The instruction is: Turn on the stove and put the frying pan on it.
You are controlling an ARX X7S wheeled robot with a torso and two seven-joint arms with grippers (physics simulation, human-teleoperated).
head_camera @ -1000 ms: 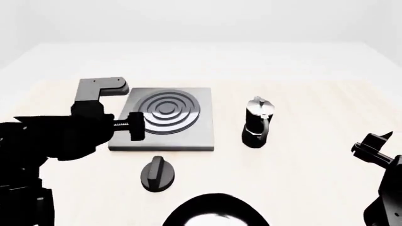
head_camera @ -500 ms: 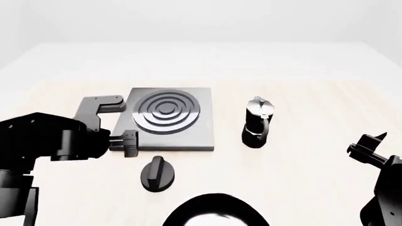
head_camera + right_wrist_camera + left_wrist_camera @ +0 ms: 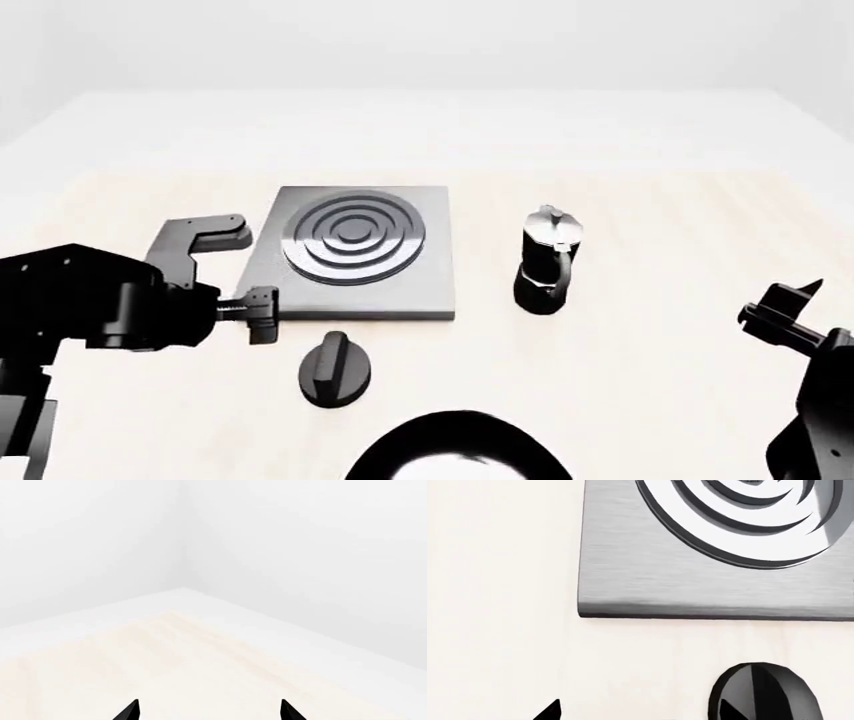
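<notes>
The stove [image 3: 354,262] is a flat square slab of brushed grey metal lying on the pale, faintly wood-grained surface [image 3: 641,380], its round burner [image 3: 354,238] built of raised concentric rings; its knob [image 3: 334,370] is separate, a small black piece with a round base and a raised grip bar, standing on the surface just in front of the slab's near edge and apart from it; the frying pan [image 3: 461,450] shows only as a wide black rounded rim with a pale shiny inside at the bottom edge of the head view, nearer the robot than the knob, its handle out of view; a tall black moka pot [image 3: 547,262] with a shiny top stands upright to the right of the slab, apart from it; the left hand [image 3: 230,268] hovers at the slab's left front corner with its fingers spread wide and nothing between them; the right hand [image 3: 787,315] hangs far to the right, well apart from everything, fingers parted and empty; the left wrist view alone shows the slab's fine brushed grain, its rounded dark front edge and the burner rings' bright stepped faces, with the knob's faceted top beside one fingertip; the right wrist view shows only bare surface, white walls and two black fingertips [image 3: 130,711] set wide apart.
</notes>
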